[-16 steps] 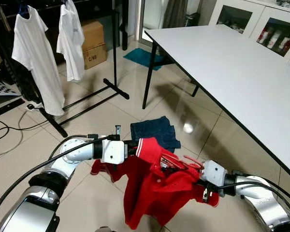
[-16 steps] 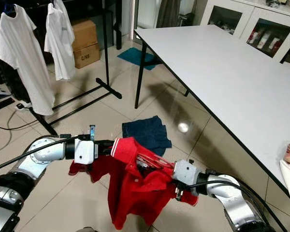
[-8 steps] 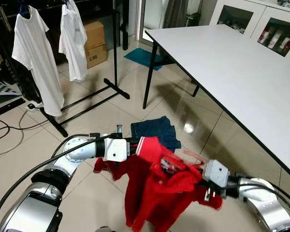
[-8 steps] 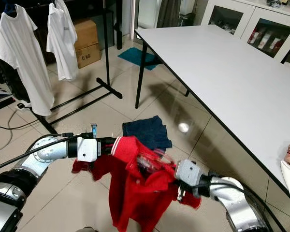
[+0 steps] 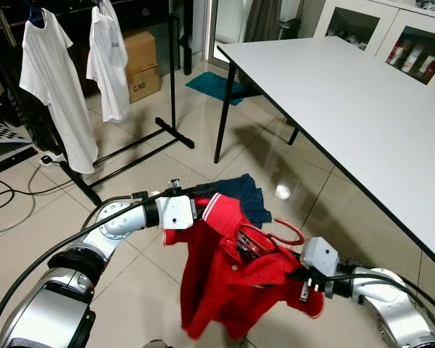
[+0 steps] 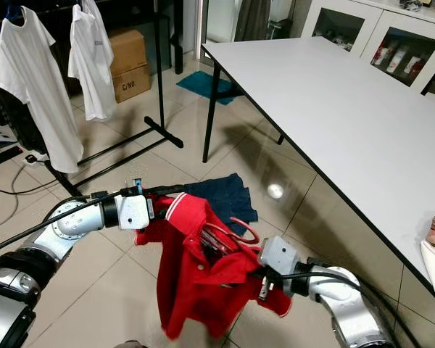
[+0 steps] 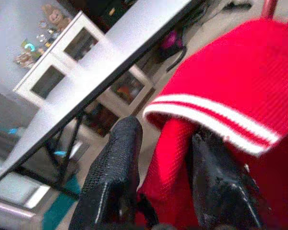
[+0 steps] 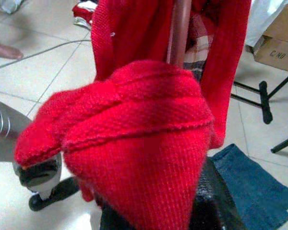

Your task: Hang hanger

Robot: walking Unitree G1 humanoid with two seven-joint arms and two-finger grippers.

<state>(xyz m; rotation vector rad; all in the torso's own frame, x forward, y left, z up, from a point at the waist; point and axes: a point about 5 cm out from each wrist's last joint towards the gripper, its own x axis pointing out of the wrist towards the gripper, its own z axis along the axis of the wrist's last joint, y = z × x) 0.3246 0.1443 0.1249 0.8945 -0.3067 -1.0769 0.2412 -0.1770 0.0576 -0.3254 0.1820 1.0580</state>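
Head views: red shirt (image 5: 232,279) on a red hanger (image 5: 279,233), held in the air between both arms, lower centre of frame, above the tiled floor (image 5: 130,181). Hanger's hook curls up at the shirt's neck opening.

Left pincer (image 7: 165,167): at the shirt's white-striped collar (image 5: 214,206). Left wrist view gives what the head views hide: both black fingers (image 7: 115,177) with a fold of red fabric between them, but they are apart, not pinching the shirt just under the collar.

Right pincer (image 6: 264,279): at the shirt's far shoulder, lower right. Right wrist view is mostly red knit draped over the fingers, with a red hanger bar running away from the camera; fingers buried, so I cannot tell whether they are spread or pressed together.

Dark blue cloth (image 5: 239,194) lies on the floor just behind the shirt; it also sits in a corner of the right wrist view.

Upper left: clothes rack (image 5: 170,87) with two white T-shirts (image 5: 54,87) hanging, cardboard box (image 5: 139,61) behind. White worktop (image 5: 348,101) fills the upper right.
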